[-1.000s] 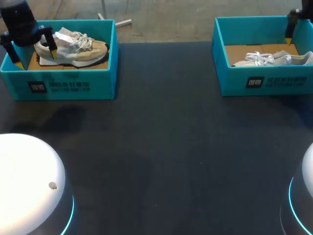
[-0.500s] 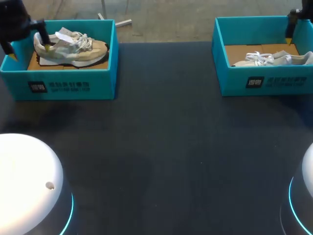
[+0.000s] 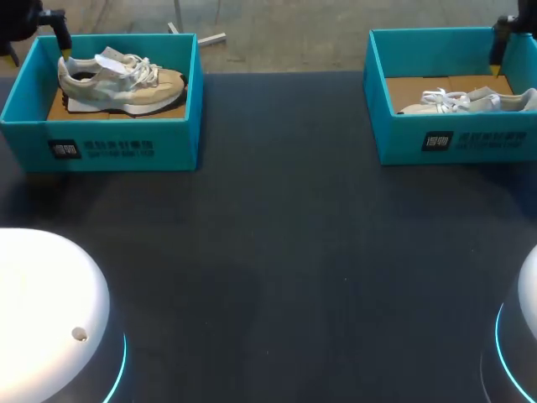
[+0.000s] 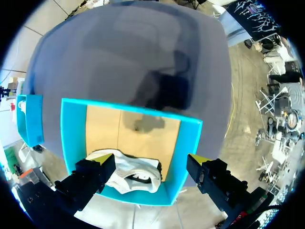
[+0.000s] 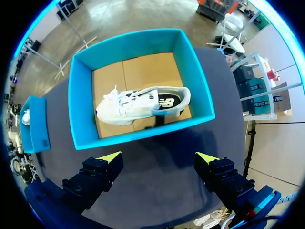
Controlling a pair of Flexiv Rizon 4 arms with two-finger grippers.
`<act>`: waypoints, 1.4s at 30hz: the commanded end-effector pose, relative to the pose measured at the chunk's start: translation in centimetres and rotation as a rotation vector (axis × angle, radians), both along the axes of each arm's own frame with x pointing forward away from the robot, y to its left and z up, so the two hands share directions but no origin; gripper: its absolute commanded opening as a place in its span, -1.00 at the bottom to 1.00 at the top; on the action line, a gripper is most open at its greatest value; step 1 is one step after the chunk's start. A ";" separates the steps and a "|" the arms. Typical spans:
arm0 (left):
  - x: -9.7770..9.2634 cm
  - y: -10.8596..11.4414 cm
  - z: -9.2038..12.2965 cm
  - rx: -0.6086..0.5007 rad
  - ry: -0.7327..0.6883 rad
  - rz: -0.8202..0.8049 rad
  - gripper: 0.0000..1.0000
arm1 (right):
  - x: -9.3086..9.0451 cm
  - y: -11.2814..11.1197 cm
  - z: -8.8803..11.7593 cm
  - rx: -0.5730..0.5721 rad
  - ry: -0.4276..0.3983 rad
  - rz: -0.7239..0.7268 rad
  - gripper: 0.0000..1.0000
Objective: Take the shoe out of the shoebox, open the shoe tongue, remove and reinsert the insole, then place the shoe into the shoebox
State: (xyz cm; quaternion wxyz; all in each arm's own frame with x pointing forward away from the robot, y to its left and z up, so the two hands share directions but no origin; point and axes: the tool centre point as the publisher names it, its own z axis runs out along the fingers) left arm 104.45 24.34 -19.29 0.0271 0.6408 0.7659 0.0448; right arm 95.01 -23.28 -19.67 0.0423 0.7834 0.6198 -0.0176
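A beige sneaker (image 3: pixel 122 81) with white laces lies in the teal shoebox (image 3: pixel 101 147) at the table's far left. My left gripper (image 3: pixel 35 38) hangs open above that box's far left corner. In the left wrist view the open left gripper (image 4: pixel 151 160) is above the sneaker's heel (image 4: pixel 131 174), clear of it, with the shoebox (image 4: pixel 189 143) below. A white sneaker (image 3: pixel 470 101) rests in a second teal shoebox (image 3: pixel 453 138) at the far right. My right gripper (image 3: pixel 503 42) is over that box's back edge. It stands open (image 5: pixel 158 157) above the white sneaker (image 5: pixel 143 102) and its shoebox (image 5: pixel 138 136).
The dark table (image 3: pixel 277 252) spreads between the two boxes. Each wrist view shows the other shoebox far off to the side (image 4: pixel 28 119) (image 5: pixel 33 124). Two white rounded arm bases (image 3: pixel 50 311) sit at the near corners.
My left gripper has drawn back level above the left shoebox toward its far left corner, empty. The beige sneaker stays in the box. The right arm has not moved.
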 end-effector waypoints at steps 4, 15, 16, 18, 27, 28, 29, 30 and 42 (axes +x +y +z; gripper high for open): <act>1.5 0.1 0.1 0.000 0.033 0.000 1.00 | 0.0 0.0 0.0 -0.001 -0.001 -0.001 1.00; 5.2 1.6 -0.4 -0.034 0.048 -0.001 1.00 | 0.0 0.0 0.0 -0.001 -0.001 -0.001 1.00; 6.2 1.9 -0.6 -0.018 0.031 -0.009 1.00 | 0.0 0.0 0.0 -0.001 -0.001 -0.001 1.00; 8.0 2.3 -1.3 0.006 0.014 0.007 1.00 | 0.0 0.0 0.0 -0.001 -0.001 -0.001 1.00; 12.4 2.4 -3.6 0.058 0.021 -0.018 1.00 | 0.0 0.0 0.0 -0.001 -0.001 -0.001 1.00; 12.6 2.4 -3.7 0.058 0.021 -0.020 1.00 | 0.0 0.0 0.0 -0.001 -0.001 -0.001 1.00; 12.9 2.3 -3.9 0.065 0.024 -0.019 1.00 | 0.0 0.0 0.0 -0.001 -0.001 -0.001 1.00; 13.1 2.4 -4.0 0.067 0.026 -0.020 1.00 | 0.0 0.0 0.0 -0.001 -0.001 -0.001 1.00; 14.1 2.8 -4.9 0.115 0.028 -0.026 1.00 | 0.0 0.0 0.0 -0.001 -0.001 -0.001 1.00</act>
